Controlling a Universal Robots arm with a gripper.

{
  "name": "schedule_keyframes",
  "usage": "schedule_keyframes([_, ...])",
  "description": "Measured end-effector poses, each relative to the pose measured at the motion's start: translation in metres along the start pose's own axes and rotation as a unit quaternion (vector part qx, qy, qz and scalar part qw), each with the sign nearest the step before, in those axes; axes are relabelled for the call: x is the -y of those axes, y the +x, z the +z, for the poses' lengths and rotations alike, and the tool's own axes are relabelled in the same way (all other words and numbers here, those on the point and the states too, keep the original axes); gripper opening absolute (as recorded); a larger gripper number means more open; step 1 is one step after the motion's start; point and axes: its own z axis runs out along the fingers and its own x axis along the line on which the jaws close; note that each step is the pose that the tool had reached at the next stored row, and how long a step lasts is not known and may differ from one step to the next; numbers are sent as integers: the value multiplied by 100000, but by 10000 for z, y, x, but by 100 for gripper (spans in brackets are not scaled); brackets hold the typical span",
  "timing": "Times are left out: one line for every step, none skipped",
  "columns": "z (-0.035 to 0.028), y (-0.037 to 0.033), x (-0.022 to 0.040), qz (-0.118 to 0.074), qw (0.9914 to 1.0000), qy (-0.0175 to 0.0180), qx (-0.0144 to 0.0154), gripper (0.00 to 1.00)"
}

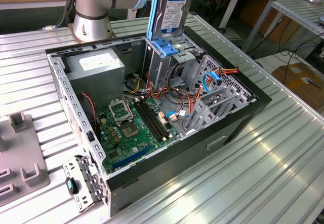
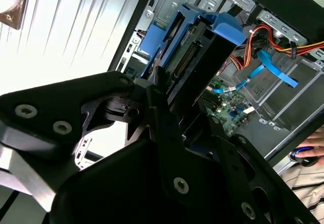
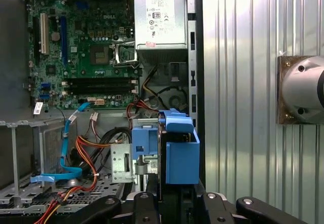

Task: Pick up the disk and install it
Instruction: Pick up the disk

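The disk (image 1: 170, 8) hangs upright, white label facing out and blue rails along its sides, just above the tall metal drive cage (image 1: 161, 69), whose top carries a blue bracket (image 1: 165, 46). In the second wrist view my gripper (image 2: 186, 107) is shut on the disk (image 2: 195, 51), one black finger (image 2: 161, 100) on each flat side. The disk's connector edge and blue carrier end point up toward my gripper. In the first wrist view the disk's blue carrier (image 3: 180, 153) sticks out past my gripper (image 3: 174, 203), beside the cage's blue bracket (image 3: 143, 142).
The open computer case (image 1: 238, 117) lies on a ribbed metal table with the motherboard (image 1: 132, 127), power supply (image 1: 96, 67) and loose orange and blue cables (image 1: 210, 79) inside. The arm's base (image 1: 91, 16) stands behind it. A grey fixture (image 1: 23, 153) sits at the exterior view's left. A person's hand (image 2: 309, 153) rests nearby.
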Motion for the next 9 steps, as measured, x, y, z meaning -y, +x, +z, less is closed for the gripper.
schedule_keyframes([0,0,0,2,100000,1,8,35])
schedule_keyframes([0,0,0,2,100000,1,12,35])
schedule_keyframes([-1,0,0,3,100000,1,11,35])
schedule_keyframes([-2,0,4,2,100000,0,6,35])
schedule_keyframes([-2,0,37,6,100000,2,2,35])
schedule_keyframes([-1,-1,90,-1,100000,-19,4,35])
schedule_keyframes([0,-2,117,1,100000,-29,9,35])
schedule_keyframes([0,-3,120,0,100000,-33,6,35])
schedule_keyframes([0,-2,120,9,100000,-35,-1,35])
